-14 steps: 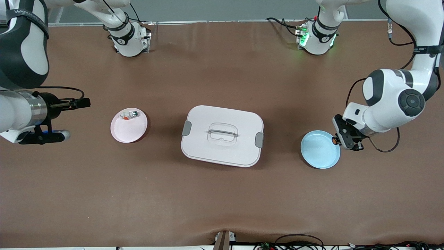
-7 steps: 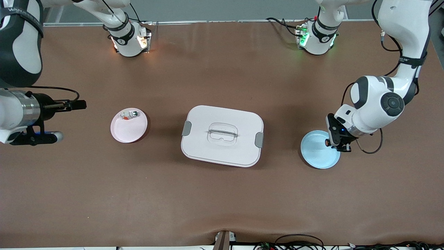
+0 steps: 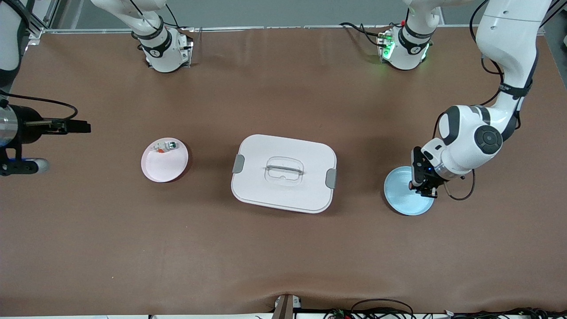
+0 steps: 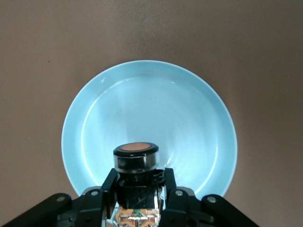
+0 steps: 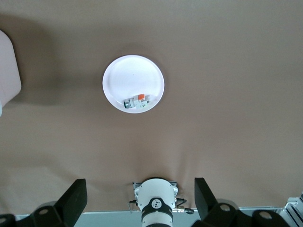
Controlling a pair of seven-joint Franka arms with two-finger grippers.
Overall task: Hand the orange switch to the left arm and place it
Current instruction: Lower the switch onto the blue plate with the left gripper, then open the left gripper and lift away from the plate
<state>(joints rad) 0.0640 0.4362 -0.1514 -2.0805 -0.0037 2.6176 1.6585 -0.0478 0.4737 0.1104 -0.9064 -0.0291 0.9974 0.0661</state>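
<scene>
Orange switch (image 4: 136, 158): 1 unit, tiny black cylinder with a round cap showing an orange face, clamped between the fingers (image 4: 106, 185) of the left tool (image 3: 420, 188). It is carried with its cap pointing sideways, in the air over the blue plate (image 3: 401, 197), near that plate's rim toward the left arm's end of the bench (image 3: 283, 248).

Left tool: closed on the orange switch; pointing down at the blue plate, which fills most of the left wrist view.

Right tool (image 5: 140, 198): 1 unit, jaws spread wide with nothing between them. It is raised at the right arm's end of the bench, well apart from the left tool, and the right arm is drawing farther back there. In the right wrist view it looks down on the pink plate (image 3: 159, 168).

Box (image 3: 284, 173): 1 unit, large, white, rounded-rectangular, grey clips on 2 sides, recessed clear handle in the lid. Stands on the bench between the 2 tools, and between the 2 plates.

Pink plate: 1 unit, small and round, on the bench between the box and the right tool.

Whitish switch (image 3: 165, 146): 1 unit, green tip, some orange on its body, lying on its side in the pink plate near the rim.

Bench: brown surface carrying the box and both plates.
</scene>
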